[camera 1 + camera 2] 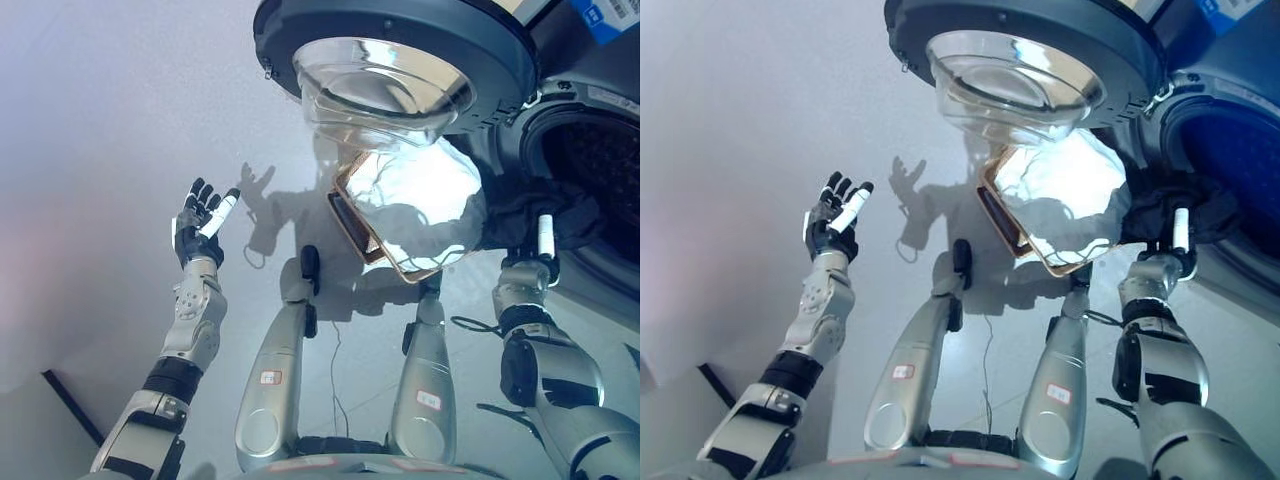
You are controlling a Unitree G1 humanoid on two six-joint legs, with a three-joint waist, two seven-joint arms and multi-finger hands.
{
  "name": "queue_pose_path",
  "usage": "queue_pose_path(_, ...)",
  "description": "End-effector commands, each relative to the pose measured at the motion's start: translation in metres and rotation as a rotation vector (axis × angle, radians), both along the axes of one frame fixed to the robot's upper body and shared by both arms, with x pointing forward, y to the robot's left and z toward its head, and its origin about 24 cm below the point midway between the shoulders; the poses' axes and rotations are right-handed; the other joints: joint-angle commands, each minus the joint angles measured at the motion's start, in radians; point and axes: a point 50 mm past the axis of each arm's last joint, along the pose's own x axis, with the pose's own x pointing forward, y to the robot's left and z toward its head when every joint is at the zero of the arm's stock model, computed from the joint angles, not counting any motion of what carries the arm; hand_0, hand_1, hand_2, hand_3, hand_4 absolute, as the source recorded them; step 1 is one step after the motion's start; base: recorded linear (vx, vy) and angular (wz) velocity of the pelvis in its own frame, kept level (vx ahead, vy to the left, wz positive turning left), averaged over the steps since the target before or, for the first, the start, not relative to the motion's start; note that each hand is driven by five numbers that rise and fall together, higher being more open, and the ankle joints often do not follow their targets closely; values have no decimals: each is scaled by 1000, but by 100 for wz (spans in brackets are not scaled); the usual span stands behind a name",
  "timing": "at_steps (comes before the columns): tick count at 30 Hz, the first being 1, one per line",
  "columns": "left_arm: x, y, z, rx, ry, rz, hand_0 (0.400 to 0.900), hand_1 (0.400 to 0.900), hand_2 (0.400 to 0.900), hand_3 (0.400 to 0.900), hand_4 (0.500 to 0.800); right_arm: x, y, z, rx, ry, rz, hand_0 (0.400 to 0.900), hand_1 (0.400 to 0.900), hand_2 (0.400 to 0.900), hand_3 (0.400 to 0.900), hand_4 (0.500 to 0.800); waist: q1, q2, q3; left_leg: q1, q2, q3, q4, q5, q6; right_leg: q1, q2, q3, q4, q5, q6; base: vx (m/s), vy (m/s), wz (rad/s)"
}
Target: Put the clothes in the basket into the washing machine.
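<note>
right hand (pixel 1173 243) gripping dark garment (pixel 1160 208), washer door (pixel 1025 55) open

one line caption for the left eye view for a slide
Right hand pushes dark clothing into the open washing machine; left hand held open.

No legible text is showing anywhere. A blue label (pixel 605 15) at the upper right corner above the washing machine (pixel 590 110) is carrying some white print, but it is cut off by the edge and is not reading as words. Nothing readable is appearing on the open door (pixel 390 60) or the basket (pixel 375 240).
</note>
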Motion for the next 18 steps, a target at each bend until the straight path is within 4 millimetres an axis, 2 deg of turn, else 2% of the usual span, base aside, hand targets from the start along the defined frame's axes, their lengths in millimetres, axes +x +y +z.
queue_pose_path(1, -9, 17, 12, -60, -124, 101, 900, 900, 900, 900, 800, -29, -59, 39, -168, -71, -206, 400, 400, 400, 400, 500, -20, 44, -92, -59, 60, -82, -36, 35, -88, -39, -30, 20, 55, 24, 25, 19, -43, -9)
queue_pose_path(6, -10, 24, 11, -54, -119, 121, 900, 900, 900, 900, 800, -37, -80, 73, -266, -131, -263, 400, 400, 400, 400, 500, -27, 43, -99, -55, 71, -76, -47, 38, -94, -54, -20, 32, 74, 13, 22, 31, -51, -6)
queue_pose_path(13, -13, 33, 7, -37, -100, 143, 900, 900, 900, 900, 800, -47, -102, 111, -363, -173, -316, 400, 400, 400, 400, 500, -29, 32, -124, -17, 95, -77, -64, 38, -103, -52, 3, 32, 107, -12, 16, 54, -57, -7)
queue_pose_path(14, -13, 33, 7, -37, -100, 143, 900, 900, 900, 900, 800, -47, -102, 111, -364, -173, -315, 400, 400, 400, 400, 500, -29, 32, -124, -16, 95, -77, -66, 38, -103, -52, 3, 32, 107, -12, 16, 56, -65, -6)
queue_pose_path(15, -13, 37, 7, -34, -96, 156, 900, 900, 900, 900, 800, -49, -105, 125, -402, -194, -324, 400, 400, 400, 400, 500, -30, 24, -132, -2, 104, -77, -75, 39, -109, -49, 9, 28, 115, -17, 17, 49, -65, -6)
queue_pose_path(17, -14, 41, 8, -26, -101, 162, 900, 900, 900, 900, 800, -51, -109, 140, -434, -221, -336, 400, 400, 400, 400, 500, -28, 16, -140, 11, 115, -78, -100, 50, -115, -49, 18, 22, 117, -20, 18, 44, -74, -7)
queue_pose_path(18, -14, 41, 9, -28, -102, 163, 900, 900, 900, 900, 800, -51, -109, 141, -435, -222, -336, 400, 400, 400, 400, 500, -29, 17, -139, 15, 116, -77, -106, 53, -116, -50, 19, 22, 118, -20, 17, 26, -56, -4)
